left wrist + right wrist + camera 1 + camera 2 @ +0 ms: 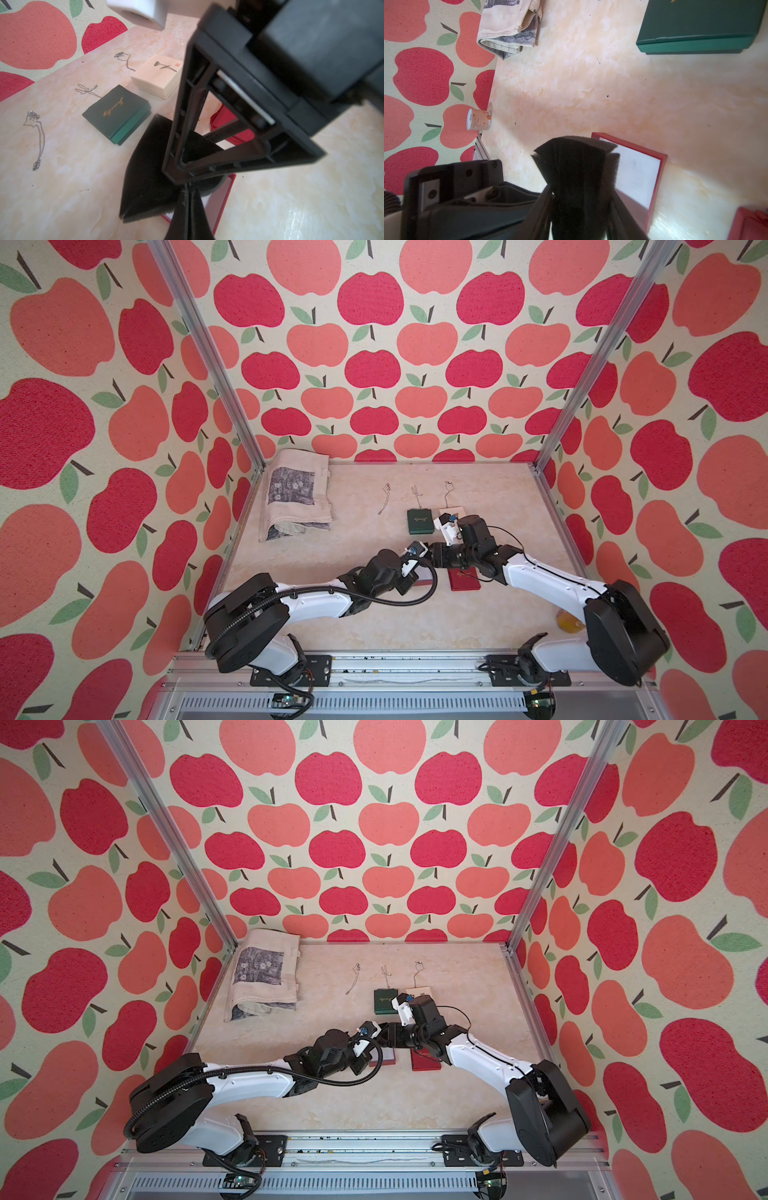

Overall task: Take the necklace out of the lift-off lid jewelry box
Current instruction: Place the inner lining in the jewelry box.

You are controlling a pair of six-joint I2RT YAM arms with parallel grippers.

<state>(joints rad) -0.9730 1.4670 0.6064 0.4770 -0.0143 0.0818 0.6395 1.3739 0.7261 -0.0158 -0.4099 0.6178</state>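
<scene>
Two grippers meet over the open red jewelry box (226,197) near the table's (374,630) middle, its lid (464,580) just beside it; the left gripper (187,192) is pinched tight on the black foam insert (149,166), tilted above the box; the right gripper (581,190) straddles that insert, fingers apart, grip unclear; whether the insert carries a chain I cannot tell; three necklaces (415,492) lie near the far edge.

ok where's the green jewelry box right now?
In both top views the green jewelry box lies closed right of table centre, beside the white box on its right, with a necklace chain just behind it.
</scene>
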